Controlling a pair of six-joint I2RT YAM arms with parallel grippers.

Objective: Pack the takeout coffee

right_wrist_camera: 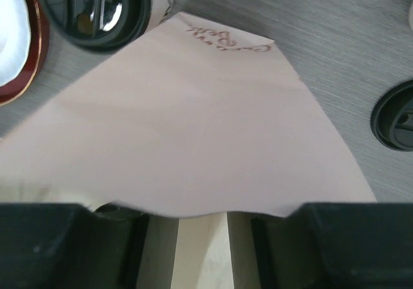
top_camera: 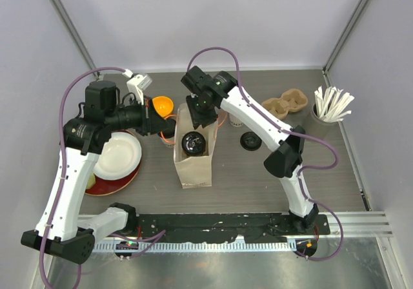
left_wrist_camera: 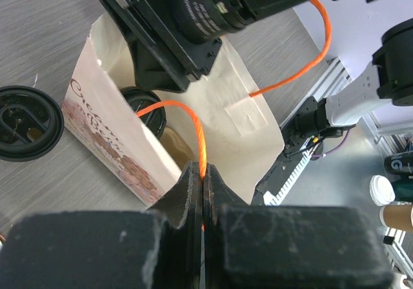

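A tan paper bag (top_camera: 193, 166) stands mid-table with its mouth open. One takeout coffee cup's black lid (top_camera: 193, 144) shows inside it, and in the left wrist view the same lid (left_wrist_camera: 145, 105) sits behind the printed bag wall (left_wrist_camera: 110, 140). A second lidded cup (right_wrist_camera: 97, 8) stands on the table by the bag's printed left side. My left gripper (left_wrist_camera: 203, 173) is shut on the bag's orange cord handle (left_wrist_camera: 193, 118) at the bag's left rim (top_camera: 169, 129). My right gripper (top_camera: 199, 122) hangs over the bag's far rim. Its jaws stand apart inside the bag's mouth.
A loose black lid (top_camera: 250, 140) lies right of the bag. A cardboard cup carrier (top_camera: 287, 102) and a cup of wooden stirrers (top_camera: 330, 105) stand at the back right. A white bowl on a red plate (top_camera: 116, 157) and an orange bowl (top_camera: 162, 105) are on the left.
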